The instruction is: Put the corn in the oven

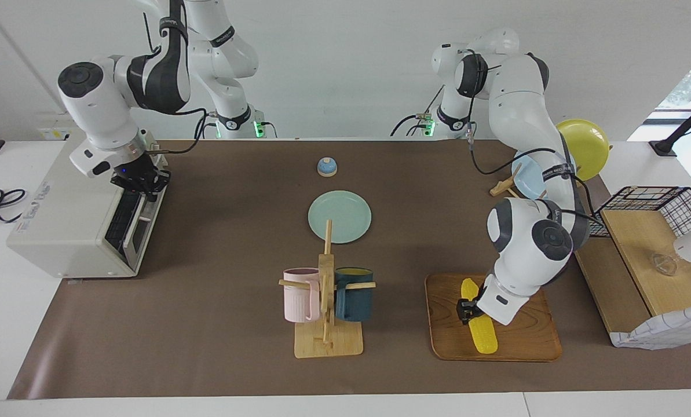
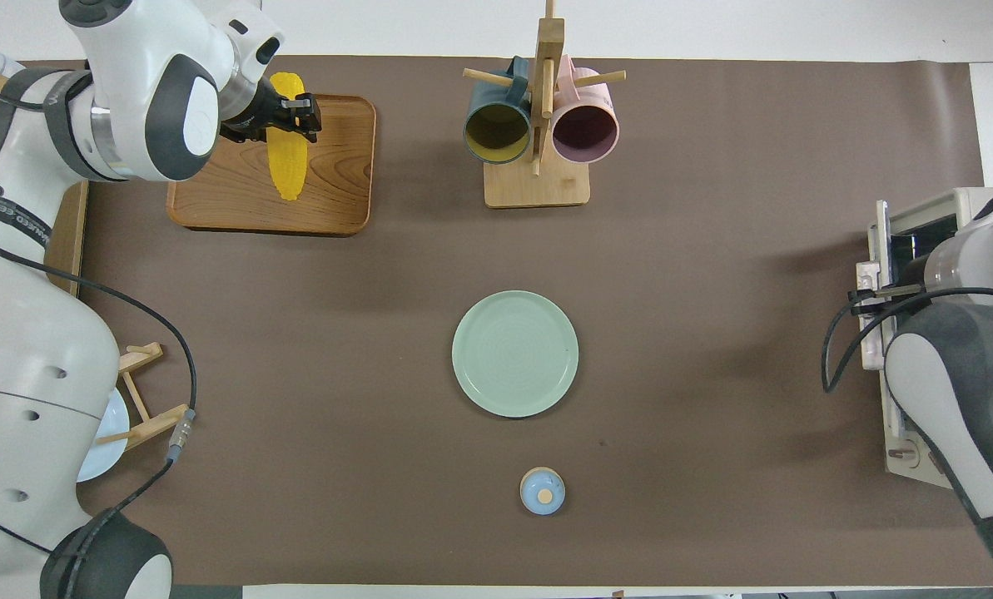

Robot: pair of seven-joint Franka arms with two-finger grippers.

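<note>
The corn [image 1: 478, 315] was seen over the wooden tray [image 1: 530, 341] toward the left arm's end of the table, clamped near its middle by the left gripper [image 1: 465, 310], fingers closed on the cob. Whether the cob was touching the tray or just clear of it could not be told. In the overhead view the cob [image 2: 286, 158] was pointed roughly 12 to 6 o'clock on the tray [image 2: 338, 191], with the gripper [image 2: 290, 116] across its 12 o'clock half. The toaster oven [image 1: 61, 226] was placed at the right arm's end of the table, its door [image 1: 134, 217] tilted partly open. The right gripper [image 1: 142, 184] was closed at the door's top edge, on the bar handle. A green plate [image 2: 515, 353] was noted mid-table, a small blue bell [image 2: 542, 491] at its 6 o'clock overhead, a mug rack [image 2: 538, 116] with two mugs at its 12 o'clock.
</note>
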